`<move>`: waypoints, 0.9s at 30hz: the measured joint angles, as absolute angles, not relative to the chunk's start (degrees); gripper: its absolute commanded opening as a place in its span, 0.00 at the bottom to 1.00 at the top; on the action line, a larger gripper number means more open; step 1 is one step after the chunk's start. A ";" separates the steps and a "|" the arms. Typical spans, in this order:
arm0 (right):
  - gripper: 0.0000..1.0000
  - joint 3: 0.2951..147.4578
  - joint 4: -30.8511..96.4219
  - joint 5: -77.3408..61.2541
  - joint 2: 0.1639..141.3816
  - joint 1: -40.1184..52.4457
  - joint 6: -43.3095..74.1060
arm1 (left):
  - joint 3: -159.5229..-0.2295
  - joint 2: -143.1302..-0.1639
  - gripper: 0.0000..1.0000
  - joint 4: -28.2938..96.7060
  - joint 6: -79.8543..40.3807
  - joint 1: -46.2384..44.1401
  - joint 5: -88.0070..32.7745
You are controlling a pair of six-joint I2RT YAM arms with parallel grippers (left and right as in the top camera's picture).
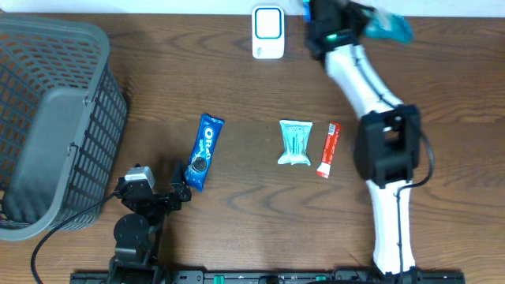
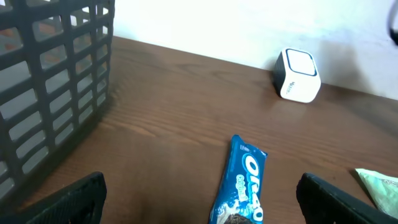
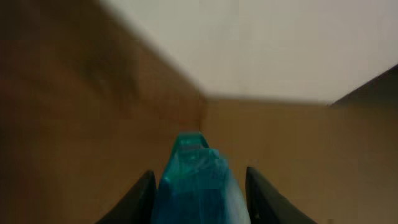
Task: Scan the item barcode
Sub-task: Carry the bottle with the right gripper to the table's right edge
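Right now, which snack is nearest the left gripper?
The blue Oreo cookie packet, just ahead of the left gripper; the pale green pouch and red stick sachet lie farther off.

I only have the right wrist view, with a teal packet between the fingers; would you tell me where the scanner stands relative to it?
Observer: Overhead, the white scanner stands at the far edge of the table; the right pincer holds the teal packet to its right, not over it.
Operator: Thank you. How is the left arm placed?
Observer: The left pincer is wide open near the front edge, a blue Oreo pack lying just ahead between its fingers.
Operator: Are other items waiting?
Observer: Yes, a pale green packet and a red stick pack lie side by side mid-table.
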State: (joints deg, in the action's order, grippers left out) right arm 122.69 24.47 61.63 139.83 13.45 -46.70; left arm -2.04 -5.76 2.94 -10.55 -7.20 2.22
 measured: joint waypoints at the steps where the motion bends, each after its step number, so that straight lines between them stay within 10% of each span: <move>1: 0.15 122.58 27.42 61.36 139.83 11.53 -44.64 | -2.04 -5.76 0.98 2.94 -10.55 -7.20 2.24; 27: 0.26 112.18 44.45 55.94 139.76 -13.28 -17.89 | -2.04 -5.80 0.98 2.94 -10.57 -7.20 2.24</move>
